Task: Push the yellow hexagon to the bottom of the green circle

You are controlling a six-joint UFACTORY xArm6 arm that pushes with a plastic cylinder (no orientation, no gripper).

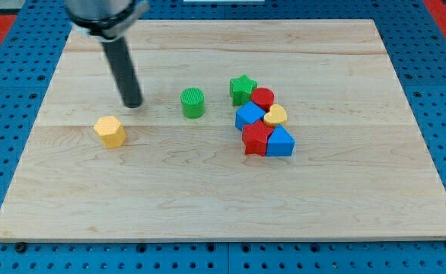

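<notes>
You see my tip resting on the bench, just beyond and to the right of the yellow hexagon — close, not touching. The green circle stands to the right of my tip, well apart from the hexagon. There are no fingers on this arm — only the rod. Farther right, a green star heads a tight cluster of red, blue and yellow blocks.

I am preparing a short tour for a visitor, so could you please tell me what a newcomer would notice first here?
First, the dark rod coming down from the view's top left, my tip resting on the pale wooden board just above and right of the lone yellow hexagon block. Next, the green circle block standing alone at the middle. Then the tight cluster of red, blue, green and yellow blocks to its right.
</notes>
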